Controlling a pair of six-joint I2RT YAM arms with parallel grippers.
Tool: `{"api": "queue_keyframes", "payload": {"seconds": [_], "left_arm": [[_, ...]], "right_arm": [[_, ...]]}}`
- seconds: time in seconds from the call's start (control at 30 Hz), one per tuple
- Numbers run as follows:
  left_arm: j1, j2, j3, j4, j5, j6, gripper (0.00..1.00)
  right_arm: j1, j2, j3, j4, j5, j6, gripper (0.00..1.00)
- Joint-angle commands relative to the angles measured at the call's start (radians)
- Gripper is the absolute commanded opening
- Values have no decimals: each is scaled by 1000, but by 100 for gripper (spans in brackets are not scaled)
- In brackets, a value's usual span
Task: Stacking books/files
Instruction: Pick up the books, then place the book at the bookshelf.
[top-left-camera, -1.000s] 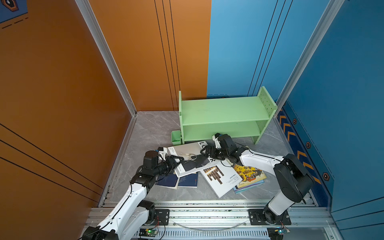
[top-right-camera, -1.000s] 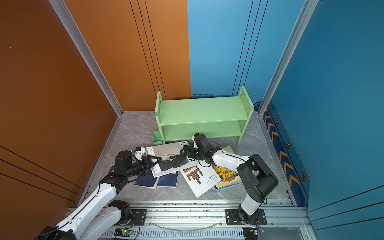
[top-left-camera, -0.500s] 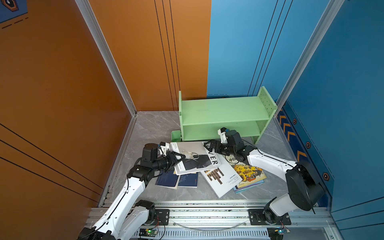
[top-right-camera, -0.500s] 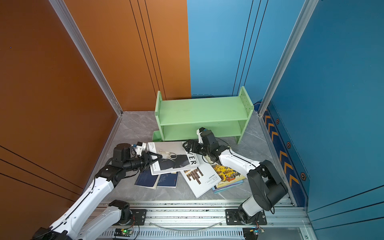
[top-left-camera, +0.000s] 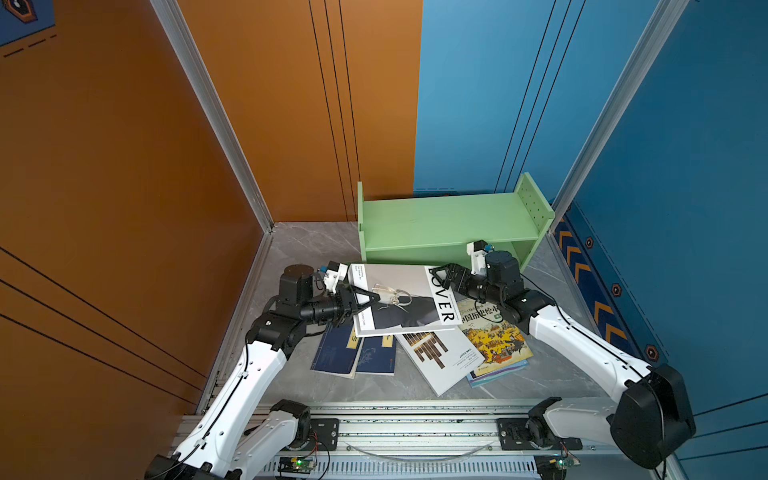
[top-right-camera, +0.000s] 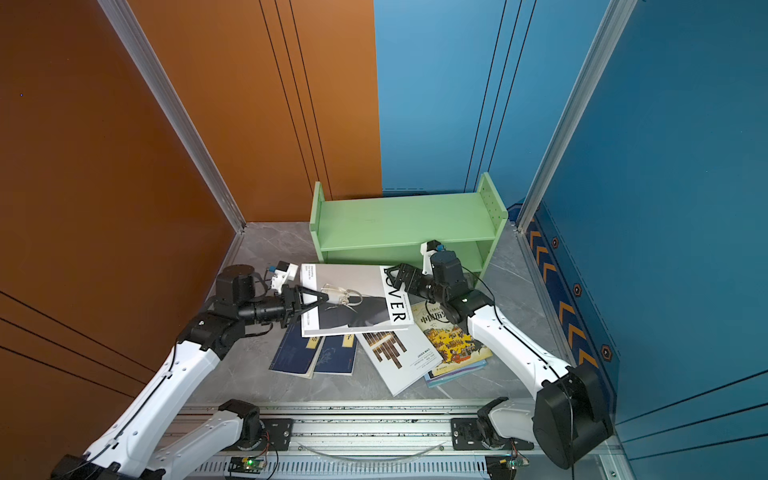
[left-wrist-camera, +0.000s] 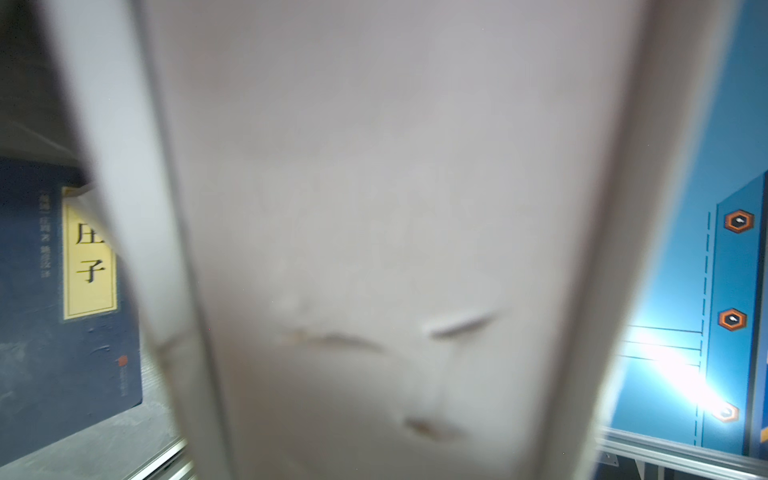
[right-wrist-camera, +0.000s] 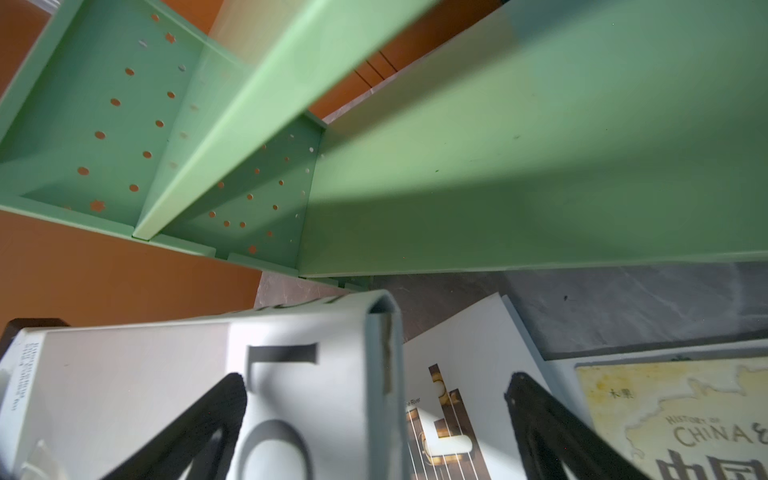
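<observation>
Find the green shelf (top-left-camera: 436, 224) at the back of the grey surface (top-left-camera: 316, 249). Just in front of it, the thick white "LOVER" book (top-left-camera: 399, 276) is held up in the air above the white book with brown-black bars (top-left-camera: 440, 357) and the two navy yellow-labelled books (top-left-camera: 336, 353). The yellow illustrated Chinese picture book (top-left-camera: 494, 340) lies beside them on the thin light-blue book (top-left-camera: 500, 371). The left end effector (top-left-camera: 370, 298) is clamped on that top book's left edge, while the right end effector (top-left-camera: 441, 272) is released, jaws wide astride its spine corner.
</observation>
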Motion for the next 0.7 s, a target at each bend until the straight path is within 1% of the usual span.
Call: {"api": "queue_keyframes", "payload": {"seconds": [0.0,0.17,0.23,0.27,0.67], "left_arm": [[-9,10,76,12,67,22,19],[-18,26,128,12,78,22,18],[-18,30,129,12,86,22,18],[-20,30,161,11,86,23,17],[-20,50,175,12,101,32,16]], "right_arm": [[-26,-32,5,-55,25,-12,100],[-54,-63,8,-71,23,-16,100],[-66,-75,10,-76,22,-17,100],[-73,-80,10,-77,22,-19,100],[-84,-92,21,-77,22,-9,100]]}}
